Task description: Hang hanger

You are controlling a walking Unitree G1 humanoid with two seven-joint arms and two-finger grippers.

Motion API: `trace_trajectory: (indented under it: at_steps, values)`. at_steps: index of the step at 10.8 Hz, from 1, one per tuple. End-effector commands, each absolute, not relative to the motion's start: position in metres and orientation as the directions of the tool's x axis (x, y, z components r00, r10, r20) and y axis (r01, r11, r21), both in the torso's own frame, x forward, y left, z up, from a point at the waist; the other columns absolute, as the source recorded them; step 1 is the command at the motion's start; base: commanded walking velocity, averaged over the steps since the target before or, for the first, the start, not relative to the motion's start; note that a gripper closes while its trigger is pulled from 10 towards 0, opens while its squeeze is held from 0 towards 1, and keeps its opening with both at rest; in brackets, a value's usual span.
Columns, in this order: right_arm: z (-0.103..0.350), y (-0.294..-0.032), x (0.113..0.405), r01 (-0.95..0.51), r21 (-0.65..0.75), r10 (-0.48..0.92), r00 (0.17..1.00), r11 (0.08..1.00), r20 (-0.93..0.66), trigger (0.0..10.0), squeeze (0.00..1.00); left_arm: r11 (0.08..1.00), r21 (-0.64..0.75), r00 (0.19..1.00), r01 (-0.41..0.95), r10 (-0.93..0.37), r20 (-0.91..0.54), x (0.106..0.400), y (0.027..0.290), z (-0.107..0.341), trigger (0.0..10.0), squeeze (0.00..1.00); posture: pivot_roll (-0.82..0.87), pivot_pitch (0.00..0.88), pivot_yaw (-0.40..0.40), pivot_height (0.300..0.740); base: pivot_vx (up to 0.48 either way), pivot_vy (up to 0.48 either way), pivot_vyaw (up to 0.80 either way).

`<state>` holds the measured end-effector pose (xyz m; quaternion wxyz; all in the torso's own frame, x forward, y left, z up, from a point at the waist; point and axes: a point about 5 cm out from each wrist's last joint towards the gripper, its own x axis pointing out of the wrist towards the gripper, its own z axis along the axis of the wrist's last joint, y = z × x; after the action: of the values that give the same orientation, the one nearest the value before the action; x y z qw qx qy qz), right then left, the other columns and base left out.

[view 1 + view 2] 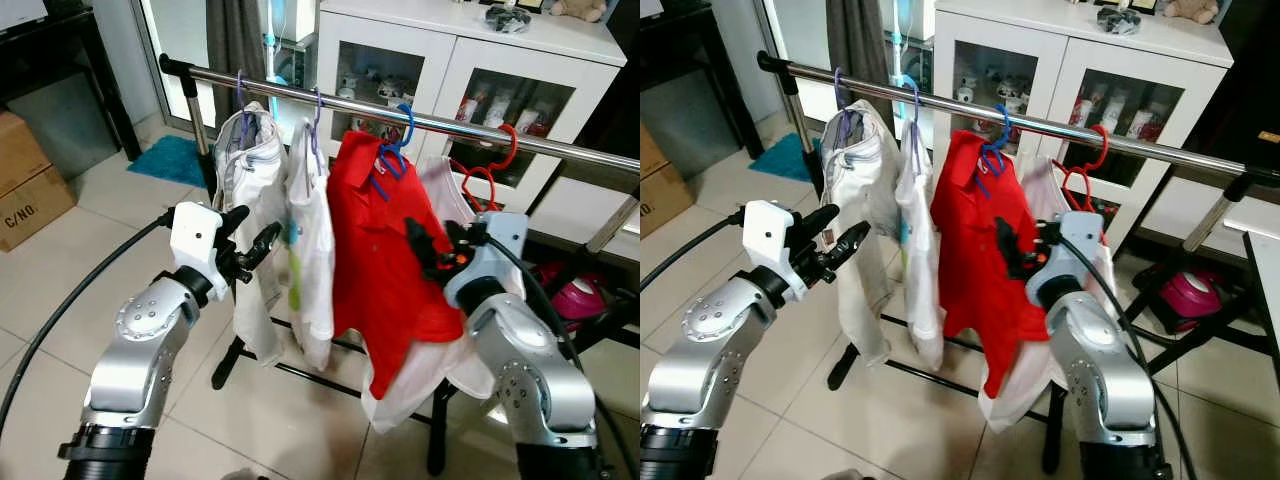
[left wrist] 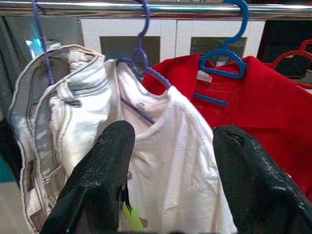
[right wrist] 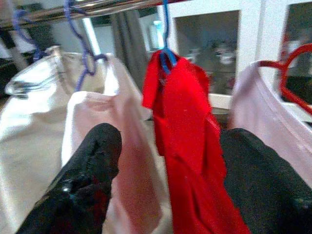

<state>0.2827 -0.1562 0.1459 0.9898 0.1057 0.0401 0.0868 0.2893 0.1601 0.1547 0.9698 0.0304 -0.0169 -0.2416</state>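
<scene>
1. Left gripper (image 1: 250,240) is raised at chest height in front of the clothes rail, its two black fingers (image 2: 100,180) spread apart with nothing between them, their tips just beside the hanging white jeans (image 1: 250,170).
2. Right gripper (image 1: 428,250) is also raised, fingers spread wide; its tips sit against the front of the red polo shirt (image 1: 385,250), and the wrist view shows the red cloth hanging in the gap between them, not pinched.
3. Holding the red polo shirt is a blue hanger (image 1: 395,150), its hook over the steel rail (image 1: 560,147) near the rail's middle.
4. To the robot's left of the red shirt hangs a white T-shirt (image 1: 312,250) on a purple hanger (image 2: 141,63); left again, the white jeans hang on another purple hanger (image 1: 241,95).
5. To the right of the red shirt a pale pink garment (image 1: 440,190) hangs on a red hanger (image 1: 490,175), partly hidden behind the right gripper and the red shirt.
6. All four hangers are hooked on the rail, which runs from a black upright post (image 1: 192,110) on the left across to the right edge of view.
7. Behind the rail stands a white cabinet (image 1: 450,60) with glass doors; small items inside are too blurred to name.
8. On the tiled floor (image 1: 60,280) lie a cardboard box (image 1: 30,180) at the far left, a teal mat (image 1: 170,158) behind the post, and a pink object (image 1: 585,295) at the right.
</scene>
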Motion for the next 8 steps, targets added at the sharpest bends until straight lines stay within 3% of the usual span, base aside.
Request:
trace_trajectory:
  at_steps: [1, 8]
  values:
    - [0.152, -0.157, 0.286, -0.151, 0.214, 0.163, 0.986, 0.965, -0.04, 10.0, 1.0, 0.888, 0.089, 0.891, 0.451, -0.454, 0.013, 0.292, 0.163, 0.156, 10.0, 0.0, -0.1, 0.0, -0.038, 0.74, 0.0, 0.428, 0.0]
    - [0.147, -0.145, 0.287, -0.148, 0.209, 0.165, 0.984, 0.967, -0.067, 10.0, 1.0, 0.89, 0.091, 0.894, 0.447, -0.449, -0.007, 0.294, 0.162, 0.152, 10.0, 0.0, -0.1, 0.0, -0.035, 0.74, 0.0, 0.431, 0.0]
